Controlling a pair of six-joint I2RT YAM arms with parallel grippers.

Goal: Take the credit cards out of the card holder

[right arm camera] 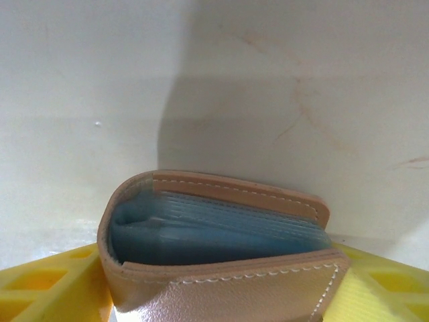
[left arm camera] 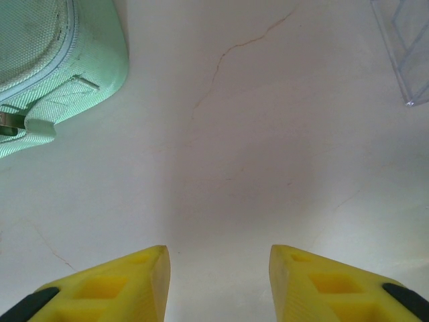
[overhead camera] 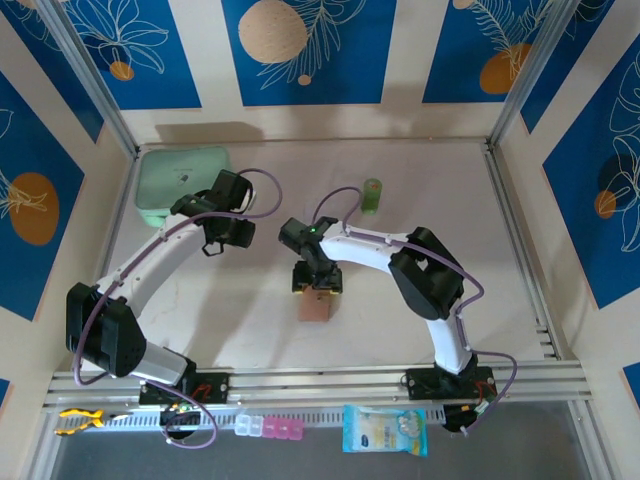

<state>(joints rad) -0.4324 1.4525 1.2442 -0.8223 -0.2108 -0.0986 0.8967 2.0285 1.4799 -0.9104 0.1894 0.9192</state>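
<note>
Right wrist, tan card holder point(right arm camera: 228, 285) half-folded, blue pockets point(right arm camera: 201, 225) showing

Robot lab cell, a data-collection rig, not a home or shop. Two arms, left arm point(overhead camera: 150, 250) and right arm point(overhead camera: 430, 280), were bolted to an aluminium rail point(overhead camera: 320, 378) at the near edge of a white table point(overhead camera: 420, 170). Metal frame posts point(overhead camera: 88, 75) boxed the workspace. The walls carried printed blue backdrop panels point(overhead camera: 300, 40) with leaf and circle art. Staged props lay about: card holder point(overhead camera: 316, 308), mint pouch point(overhead camera: 180, 182), small green cup point(overhead camera: 372, 195). Spare items were parked below the rail: pill box point(overhead camera: 268, 428), wipes pack point(overhead camera: 385, 430), yellow tool point(overhead camera: 78, 420).
</note>
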